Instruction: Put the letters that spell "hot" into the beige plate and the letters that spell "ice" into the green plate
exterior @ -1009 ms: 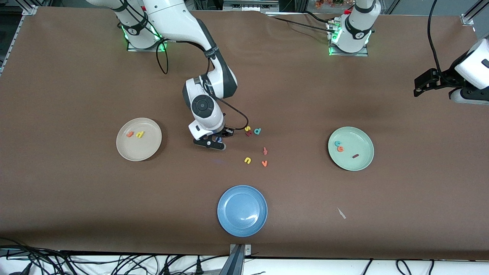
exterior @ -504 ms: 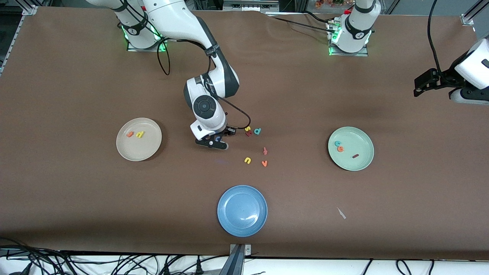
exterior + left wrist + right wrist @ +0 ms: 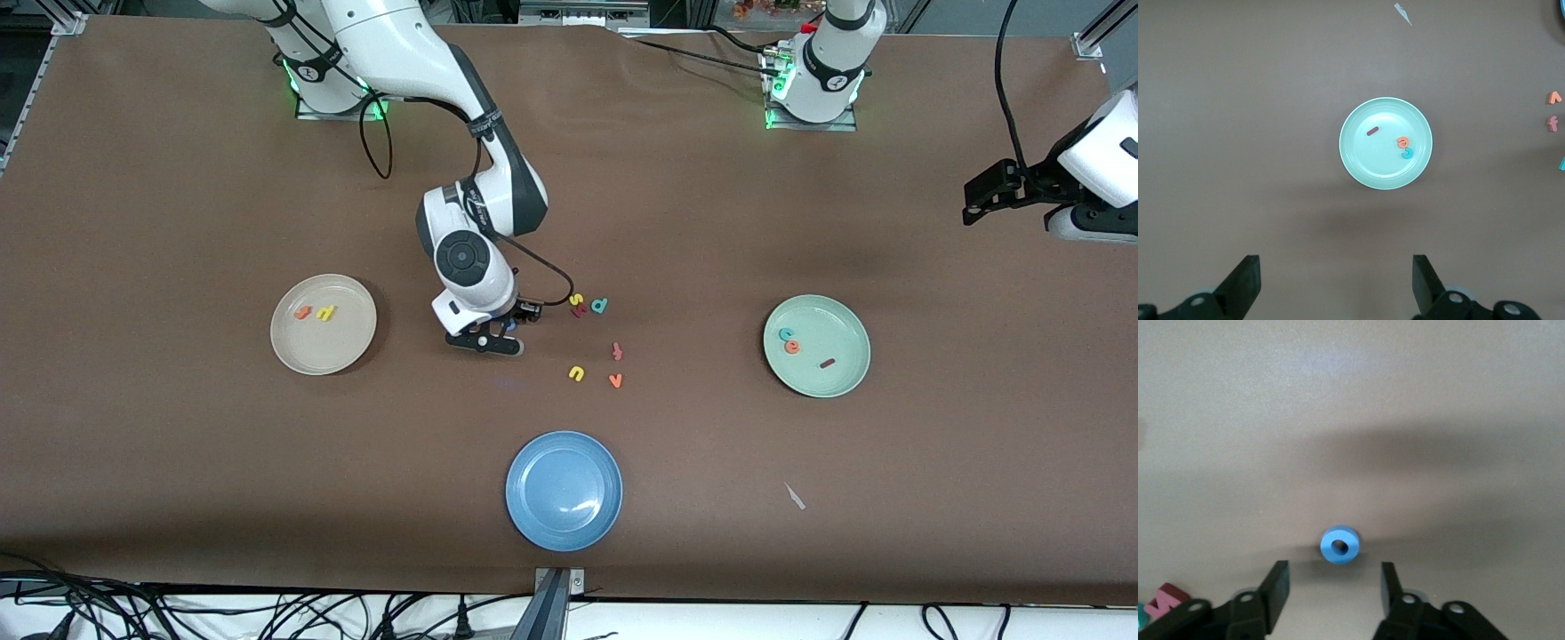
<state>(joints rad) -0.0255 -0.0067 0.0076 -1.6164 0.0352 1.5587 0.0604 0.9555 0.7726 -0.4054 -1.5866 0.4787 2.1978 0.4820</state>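
Brown desk [image 3: 178, 462] is carrying three plates in the front view: the beige plate [image 3: 347, 342] is holding the orange t [image 3: 302, 313] and yellow h [image 3: 327, 312], the green plate [image 3: 845, 324] the teal c [image 3: 786, 334], orange e [image 3: 792, 347] and dark red i [image 3: 827, 363]. The right gripper [image 3: 494, 337] is hovering over the desk between the beige plate and loose letters. In the left wrist view, the left gripper [image 3: 1336, 285] is waiting, fingers [image 3: 1245, 283] standing wide, the green plate ahead of them. In the right wrist view, the blue o [image 3: 1339, 545] is lying on the desk just ahead of the parted fingers [image 3: 1277, 590], untouched.

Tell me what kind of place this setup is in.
Most likely a robotics lab: two arms bolted to a brown-covered table, cables along its edge, and foam letters sorted onto the beige plate and green plate.
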